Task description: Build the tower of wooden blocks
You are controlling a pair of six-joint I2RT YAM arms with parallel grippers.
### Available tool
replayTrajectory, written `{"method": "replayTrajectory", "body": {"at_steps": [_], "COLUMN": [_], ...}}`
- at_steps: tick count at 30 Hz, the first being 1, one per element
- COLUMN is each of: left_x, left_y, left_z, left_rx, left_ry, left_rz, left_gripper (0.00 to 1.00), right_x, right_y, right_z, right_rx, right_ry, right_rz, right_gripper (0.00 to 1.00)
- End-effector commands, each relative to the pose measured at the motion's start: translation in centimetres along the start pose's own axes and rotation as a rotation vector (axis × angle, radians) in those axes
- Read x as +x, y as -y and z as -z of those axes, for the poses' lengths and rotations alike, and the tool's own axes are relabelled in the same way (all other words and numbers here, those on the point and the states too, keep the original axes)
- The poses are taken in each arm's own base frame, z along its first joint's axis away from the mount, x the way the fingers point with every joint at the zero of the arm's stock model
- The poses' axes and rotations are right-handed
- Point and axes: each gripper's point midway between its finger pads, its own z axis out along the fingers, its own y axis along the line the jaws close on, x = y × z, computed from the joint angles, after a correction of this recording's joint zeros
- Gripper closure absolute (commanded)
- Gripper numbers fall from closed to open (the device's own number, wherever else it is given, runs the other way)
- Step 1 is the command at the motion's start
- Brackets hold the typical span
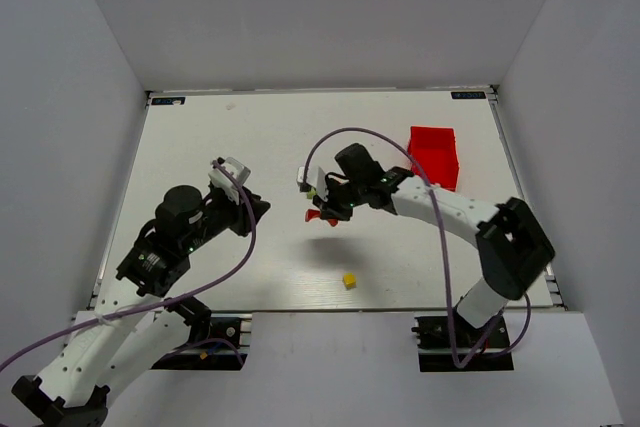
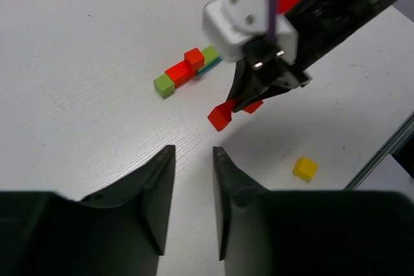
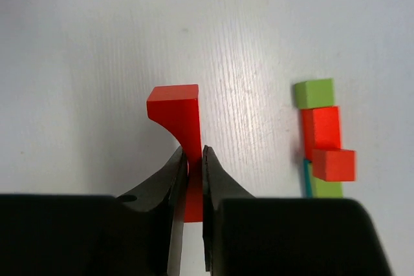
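Observation:
My right gripper [image 3: 192, 152] is shut on the thin middle of a red arch [image 3: 176, 111] and holds it just above the table, near the centre [image 1: 318, 215]. Behind it lies a low cluster of blocks: a green cube [image 3: 314, 93], a red bar [image 3: 321, 127], a red cube [image 3: 334, 164] on top, and green and teal pieces [image 3: 328, 189] beneath. The left wrist view shows the same cluster [image 2: 187, 69] beyond the hanging arch [image 2: 221, 116]. My left gripper [image 2: 194, 151] hovers over bare table, its jaws a little apart with nothing between them. A yellow cube [image 1: 349, 280] lies alone near the front.
A red plastic bin [image 1: 435, 155] stands at the back right, behind the right arm. The yellow cube [image 2: 305, 168] sits close to the table's front edge [image 2: 388, 150]. Purple cables loop over both arms.

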Motion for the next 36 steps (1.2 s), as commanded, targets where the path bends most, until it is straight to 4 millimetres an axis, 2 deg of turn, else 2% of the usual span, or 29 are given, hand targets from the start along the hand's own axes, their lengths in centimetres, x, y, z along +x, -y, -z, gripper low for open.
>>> {"method": "replayTrajectory", "body": {"at_steps": [1, 2, 3, 4, 6, 7, 9, 10, 14, 15, 16, 18, 19, 26, 29, 36], "left_x": [0.5, 0.3, 0.2, 0.2, -0.3, -0.6, -1.0, -1.2, -1.9, -2.4, -2.2, -2.7, -2.3, -3.1, -2.2, -1.9], "left_y": [0.5, 0.7, 0.9, 1.2, 1.8, 2.7, 3.2, 3.8, 4.8, 4.8, 4.9, 5.0, 5.0, 5.4, 5.8, 6.4], "left_z": [-1.1, -1.2, -1.4, -1.9, -2.4, -2.8, -3.9, -4.3, -5.8, -6.1, -6.6, -6.9, -7.2, -7.7, -8.2, -9.2], "left_rx": [0.027, 0.037, 0.046, 0.062, 0.091, 0.131, 0.164, 0.194, 0.235, 0.238, 0.242, 0.251, 0.248, 0.279, 0.301, 0.348], "left_ry": [-0.018, -0.021, -0.023, -0.029, -0.024, -0.021, -0.035, -0.04, -0.066, -0.056, -0.077, -0.079, -0.092, -0.082, -0.121, -0.142], "left_rz": [0.053, 0.067, 0.083, 0.122, 0.161, 0.203, 0.242, 0.279, 0.348, 0.346, 0.361, 0.37, 0.374, 0.377, 0.395, 0.408], "left_gripper": [0.56, 0.54, 0.51, 0.45, 0.43, 0.42, 0.38, 0.37, 0.32, 0.3, 0.29, 0.26, 0.26, 0.25, 0.25, 0.25], "right_x": [-4.0, -5.6, -6.5, -7.0, -6.7, -7.9, -7.9, -8.4, -8.6, -8.4, -8.9, -8.4, -8.5, -8.9, -9.1, -9.2], "right_y": [-0.1, 0.2, 0.6, 0.6, 0.4, 0.8, 0.6, 0.8, 0.8, 0.8, 0.7, 0.6, 0.6, 0.5, 0.5, 0.3], "right_z": [2.7, 4.1, 4.7, 6.2, 6.9, 8.2, 9.2, 10.4, 11.6, 11.4, 12.1, 11.8, 11.7, 11.5, 11.7, 11.3], "right_rx": [0.054, 0.1, 0.136, 0.199, 0.234, 0.289, 0.329, 0.374, 0.44, 0.446, 0.459, 0.46, 0.461, 0.451, 0.455, 0.443], "right_ry": [0.201, 0.264, 0.31, 0.36, 0.386, 0.432, 0.469, 0.493, 0.544, 0.543, 0.567, 0.559, 0.563, 0.564, 0.574, 0.569], "right_rz": [0.096, 0.136, 0.167, 0.198, 0.216, 0.245, 0.258, 0.267, 0.309, 0.311, 0.323, 0.329, 0.329, 0.329, 0.324, 0.321], "right_gripper": [1.0, 1.0, 1.0, 1.0, 1.0, 1.0, 1.0, 1.0, 1.0, 1.0, 1.0, 1.0, 1.0, 1.0, 1.0, 1.0]}}
